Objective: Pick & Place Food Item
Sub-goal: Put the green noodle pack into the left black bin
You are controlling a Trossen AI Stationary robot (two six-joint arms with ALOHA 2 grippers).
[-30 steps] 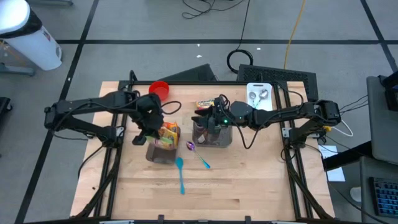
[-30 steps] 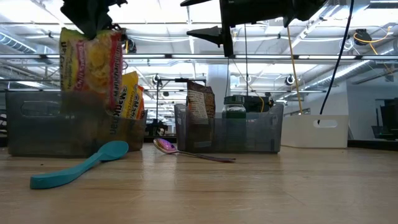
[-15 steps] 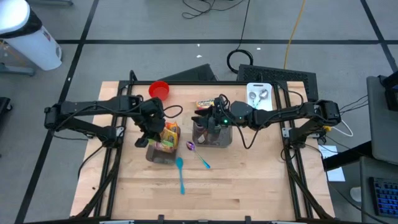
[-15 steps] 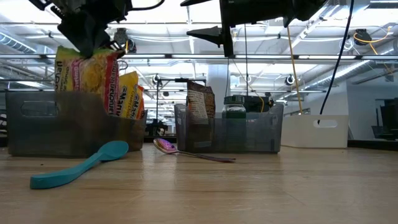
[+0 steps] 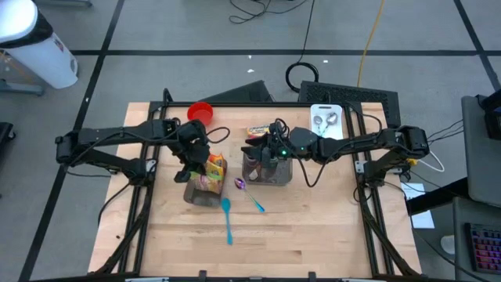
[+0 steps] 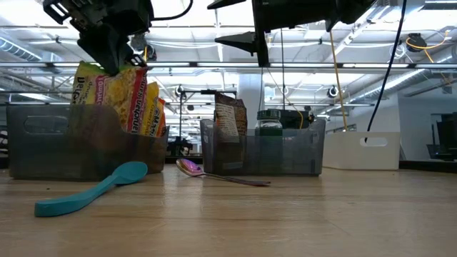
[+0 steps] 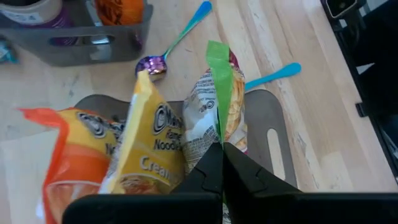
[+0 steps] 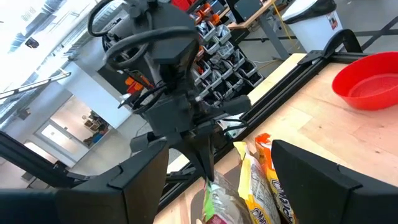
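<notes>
My left gripper (image 6: 107,56) is shut on a noodle packet (image 6: 107,93) with a green top edge, over the left grey bin (image 6: 43,143). The packet's lower part is down in the bin (image 5: 202,192), beside a yellow packet (image 7: 152,146) and an orange one (image 7: 68,162). My right gripper (image 5: 260,153) hangs open and empty above the right grey bin (image 6: 264,150), which holds a brown packet (image 6: 228,118) and jars. My left gripper pinches the packet's green top edge (image 7: 217,87) between its two fingers (image 7: 211,171). The fingers come from above, pointing down. The packet hangs upright below them, its lower part inside the left bin; whether it rests on the bin's floor is hidden by the wall.
A teal spoon (image 5: 227,219) and a purple-bowled metal spoon (image 5: 249,196) lie on the table in front of the bins. A red bowl (image 5: 200,112) stands at the far left and a white tray (image 5: 326,119) at the far right.
My left gripper has gone down, staying shut on the green-edged packet. The packet, its lower part already inside the left bin a second ago, has sunk a little deeper into it.
</notes>
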